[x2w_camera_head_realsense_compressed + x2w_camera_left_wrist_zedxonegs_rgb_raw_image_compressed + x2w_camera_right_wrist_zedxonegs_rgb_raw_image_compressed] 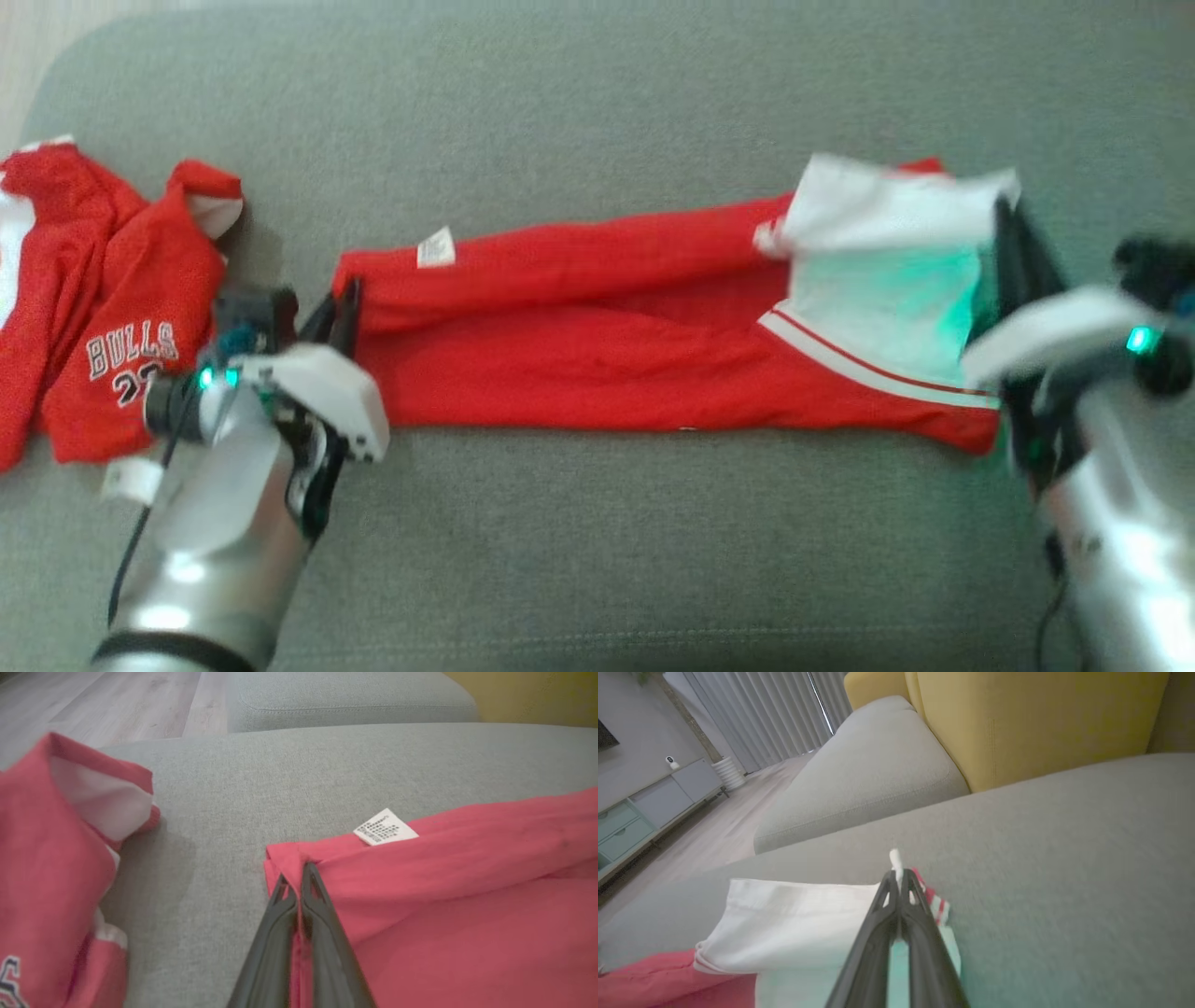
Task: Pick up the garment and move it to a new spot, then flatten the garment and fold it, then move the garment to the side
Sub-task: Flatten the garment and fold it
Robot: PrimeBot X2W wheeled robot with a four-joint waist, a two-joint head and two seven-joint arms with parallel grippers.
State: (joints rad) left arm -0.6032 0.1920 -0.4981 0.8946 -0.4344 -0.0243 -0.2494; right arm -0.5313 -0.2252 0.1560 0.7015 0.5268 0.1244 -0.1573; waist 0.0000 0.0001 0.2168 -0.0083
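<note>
Looking down from the head, we see our two silver forearms come up from the lower corners over the grey sofa seat (597, 541). The left fingers (347, 301) are pinched together on the left end of the red garment (607, 359). In the left wrist view a fold of red cloth is caught between them, right at the corner. The right fingers (1006, 229) are likewise closed tight, gripping the garment's white end, where a thin red stripe runs along the panel and a green glow falls on the cloth. Between the two grips the garment lies across the middle of the seat as a long, narrow band, red for most of its length. A small white label (436, 247) sits on its upper edge near the left end.

Farther to our left, apart from the garment, a second red jersey (103, 308) with white lettering lies crumpled on the seat. Beyond the seat the right wrist view shows a yellow backrest (1041, 718), another grey cushion (868, 774), a pale wooden floor (738, 807) and grey curtains (752, 714).
</note>
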